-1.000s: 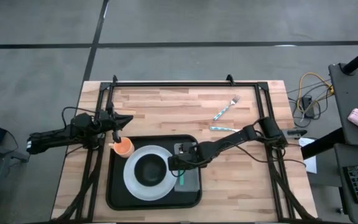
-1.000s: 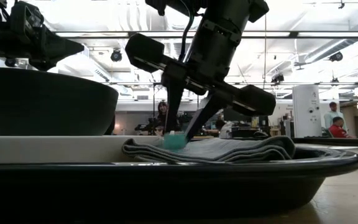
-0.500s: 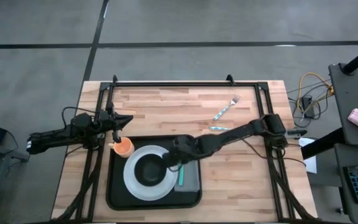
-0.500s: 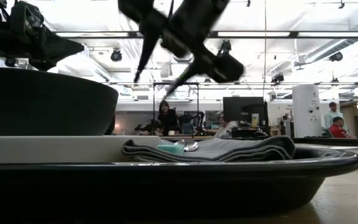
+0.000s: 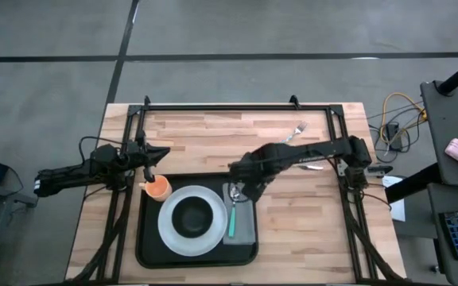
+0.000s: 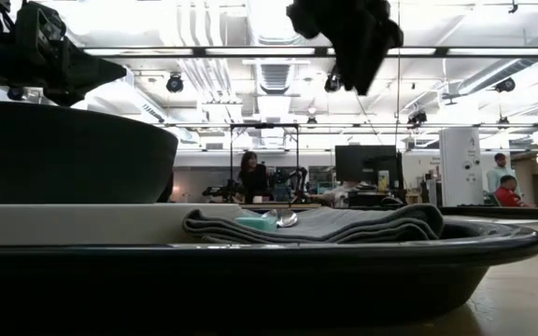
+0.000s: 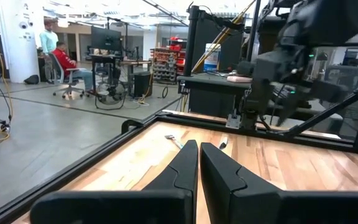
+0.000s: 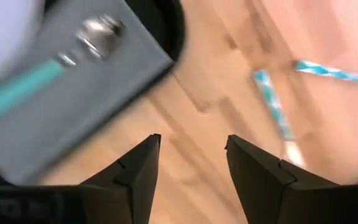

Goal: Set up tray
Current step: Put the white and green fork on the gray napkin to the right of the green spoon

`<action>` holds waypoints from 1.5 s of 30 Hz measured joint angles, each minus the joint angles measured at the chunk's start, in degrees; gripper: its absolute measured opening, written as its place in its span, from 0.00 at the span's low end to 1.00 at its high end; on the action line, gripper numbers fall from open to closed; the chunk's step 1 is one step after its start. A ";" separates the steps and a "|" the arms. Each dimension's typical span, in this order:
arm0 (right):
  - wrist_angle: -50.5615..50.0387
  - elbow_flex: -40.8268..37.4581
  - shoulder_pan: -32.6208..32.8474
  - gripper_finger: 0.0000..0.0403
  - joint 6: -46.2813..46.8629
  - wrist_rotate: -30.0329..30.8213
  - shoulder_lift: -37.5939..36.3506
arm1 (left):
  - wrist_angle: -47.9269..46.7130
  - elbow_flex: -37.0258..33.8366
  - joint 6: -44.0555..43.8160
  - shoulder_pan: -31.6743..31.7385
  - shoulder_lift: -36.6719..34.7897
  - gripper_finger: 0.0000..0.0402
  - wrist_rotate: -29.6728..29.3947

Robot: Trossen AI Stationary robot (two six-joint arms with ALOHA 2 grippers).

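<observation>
High view: right pincer (image 5: 243,191) spread above the tray (image 5: 148,253) rim, teal spoon (image 5: 231,216) on the napkin (image 5: 247,229); left pincer (image 5: 163,153) pressed together.

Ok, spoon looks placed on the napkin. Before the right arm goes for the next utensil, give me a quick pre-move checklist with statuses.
1. Spoon lies on the grey napkin inside the tray: ok.
2. Right gripper empty, fingers apart in its wrist view: ok.
3. Right gripper clear of the tray contents, above the tray's far edge: ok.
4. Fork lies free on the table: ok. The second striped utensil shows also in the high and left wrist views; kind: knife.
5. Plate with dark bowl and orange cup in place: ok.
6. Left gripper, shut, waits near the cup; touching it: cannot tell.
</observation>
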 joint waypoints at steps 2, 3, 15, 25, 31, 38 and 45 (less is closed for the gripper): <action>-1.93 -1.00 -1.85 0.44 -6.19 -0.65 0.00 | 0.00 0.00 0.00 -0.02 0.00 0.00 0.02; -2.20 -1.74 -2.86 0.44 -9.15 -0.72 0.00 | 0.00 0.00 0.00 -0.02 -0.02 0.00 0.00; -0.96 -16.37 -16.15 0.44 -35.75 -2.31 -0.08 | -0.01 0.00 0.00 -0.01 0.00 0.00 0.00; 8.86 -29.31 -31.97 0.37 -15.19 -0.65 -5.99 | -0.04 0.00 0.01 0.00 -0.02 0.00 -0.04; 15.12 -31.47 -38.10 0.32 5.88 0.54 -8.60 | -0.04 0.00 0.00 0.00 -0.02 0.00 -0.19; 18.79 -32.38 -39.73 0.34 27.32 5.85 -8.80 | -0.04 0.00 0.00 0.02 0.00 0.00 -0.31; 30.08 -33.53 -39.53 0.34 26.88 -1.94 -8.76 | -0.02 0.00 0.00 0.00 0.00 0.00 -0.31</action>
